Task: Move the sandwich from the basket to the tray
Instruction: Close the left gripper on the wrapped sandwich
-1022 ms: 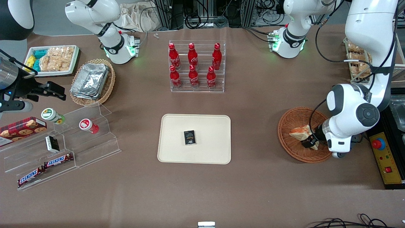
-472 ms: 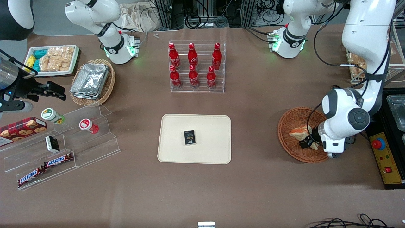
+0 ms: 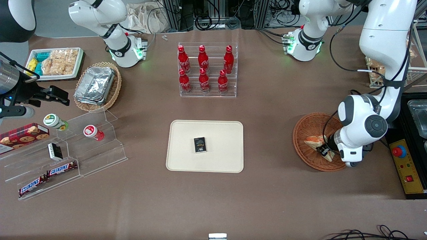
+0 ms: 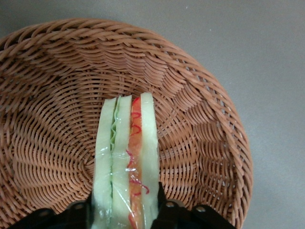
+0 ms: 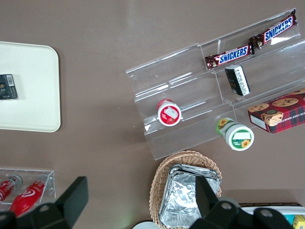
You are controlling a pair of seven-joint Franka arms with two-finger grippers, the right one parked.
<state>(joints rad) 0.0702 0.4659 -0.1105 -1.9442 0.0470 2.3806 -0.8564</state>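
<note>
- black fingers of the gripper [image 4: 126, 212] press on both bread faces of the sandwich [image 4: 126, 162], closed onto it; gripping the flat sides probably keeps the filling edge uncrushed.
- the sandwich [image 3: 318, 143] stands on edge, low inside the basket [image 3: 308, 128], at the working arm's end of the table.
- wicker shows all round the wedge, so i judge it barely raised.
- the tray [image 3: 220, 133] waits mid-table, its black packet [image 3: 199, 145] leaving bare room beside it for the drop.
</note>
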